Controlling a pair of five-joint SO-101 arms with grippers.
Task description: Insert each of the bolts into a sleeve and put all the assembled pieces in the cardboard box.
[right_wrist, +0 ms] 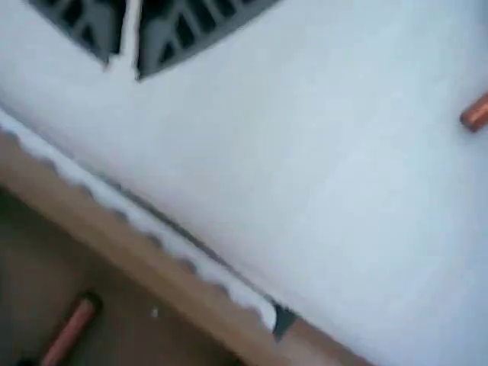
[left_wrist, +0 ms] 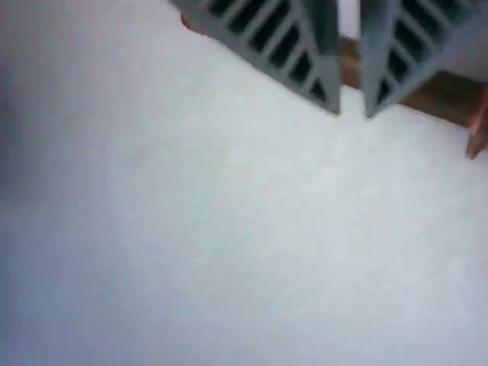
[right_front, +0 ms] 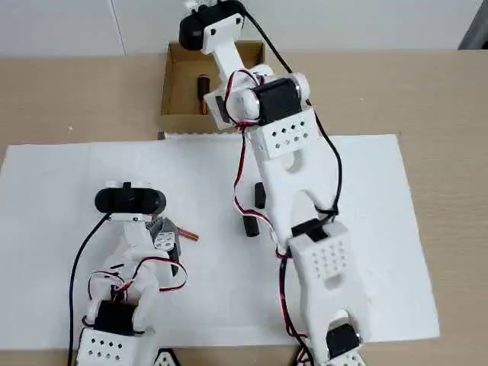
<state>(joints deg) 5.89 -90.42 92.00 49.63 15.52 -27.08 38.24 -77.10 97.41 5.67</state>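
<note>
The left gripper [left_wrist: 352, 109] has its jaws drawn almost together over the white paper [left_wrist: 229, 244], with a copper bolt [left_wrist: 438, 97] just behind them (possibly touching, but the view is poor). The right gripper [right_wrist: 123, 69] is likewise closed and empty beside the cardboard box [right_front: 181, 80], which holds one assembled piece [right_front: 203, 93].

No text, label or number is readable.

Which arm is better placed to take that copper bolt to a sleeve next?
Left. The left pincer is right at the copper bolt, with the black sleeves a short way across the sheet. The right pincer is stretched far off, at the cardboard box.
</note>
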